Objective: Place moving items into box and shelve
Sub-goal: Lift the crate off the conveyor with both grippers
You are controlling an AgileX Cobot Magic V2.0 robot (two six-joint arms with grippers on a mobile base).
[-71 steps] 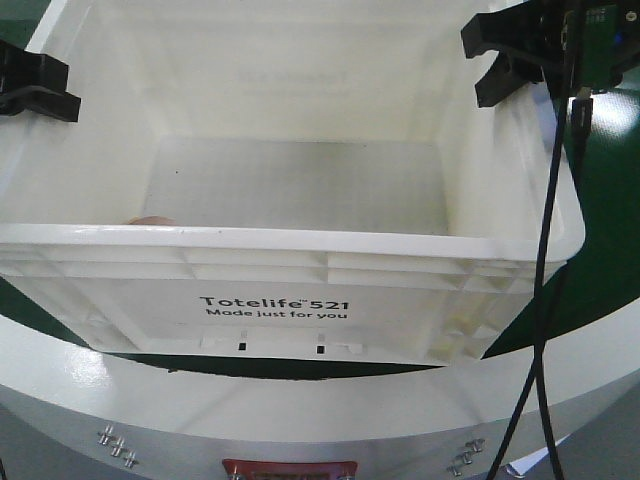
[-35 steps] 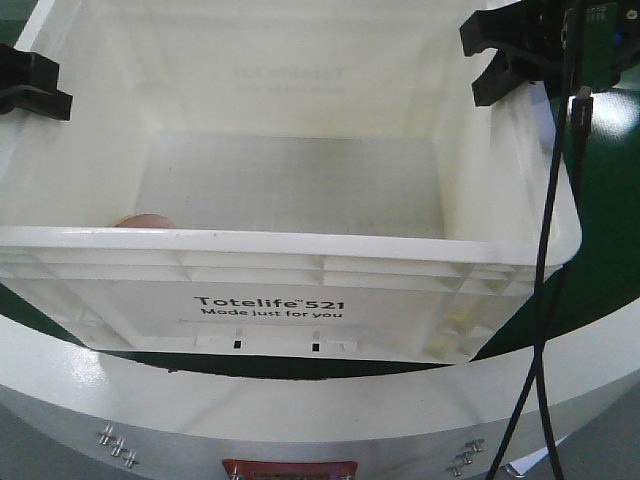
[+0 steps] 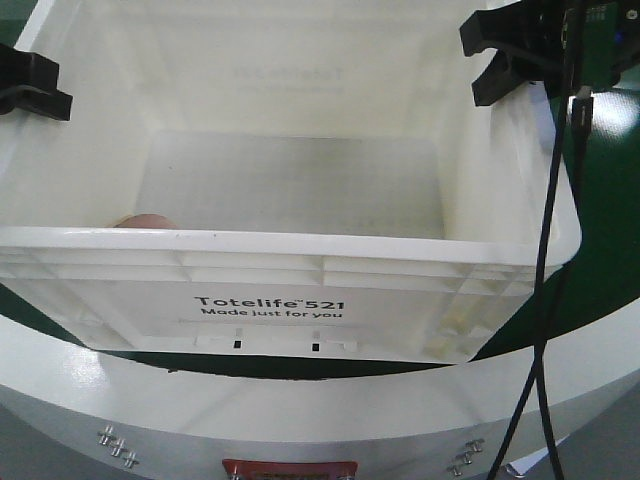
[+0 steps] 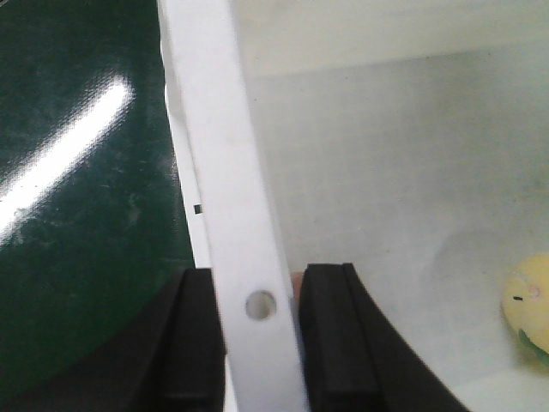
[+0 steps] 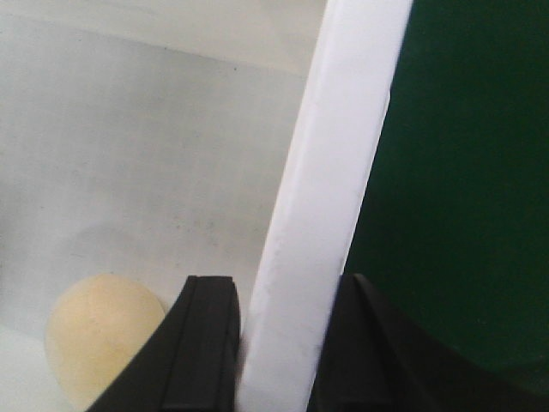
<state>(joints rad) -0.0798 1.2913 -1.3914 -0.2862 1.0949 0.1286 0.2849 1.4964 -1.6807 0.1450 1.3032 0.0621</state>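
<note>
Though the box (image 3: 270,310) is clamped at both side rims, its toys barely show.
At lower centre the left gripper (image 4: 259,279) pinches the rim; the yellow toy (image 4: 532,300) lies inside, cut off at the right edge. The right gripper (image 5: 281,287) grips likewise. The pink toy (image 3: 140,221) peeks over the front wall, lower left.

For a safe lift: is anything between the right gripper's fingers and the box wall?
Nothing visible. The right gripper has its fingers astride the box wall; the yellow toy lies on the box floor, outside the gap.
</note>
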